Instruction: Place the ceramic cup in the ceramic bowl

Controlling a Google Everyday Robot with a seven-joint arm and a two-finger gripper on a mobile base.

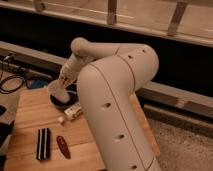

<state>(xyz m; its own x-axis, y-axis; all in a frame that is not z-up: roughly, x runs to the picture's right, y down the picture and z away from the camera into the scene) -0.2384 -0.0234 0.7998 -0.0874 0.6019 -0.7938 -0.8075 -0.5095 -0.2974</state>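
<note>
The pale whitish-pink ceramic cup [56, 89] leans tilted in the dark ceramic bowl [61, 101]. The bowl sits on the wooden table [30, 120] near its far edge, partly hidden by the arm. My gripper [64, 82] is at the cup's right rim, at the end of the large white arm [115, 85], and is partly open.
A small white bottle [73, 111] lies beside the bowl's right front. A small white bit [60, 119] lies in front of it. A black striped block [43, 143] and a dark red object [63, 146] lie near the front. Cables [12, 82] hang at left.
</note>
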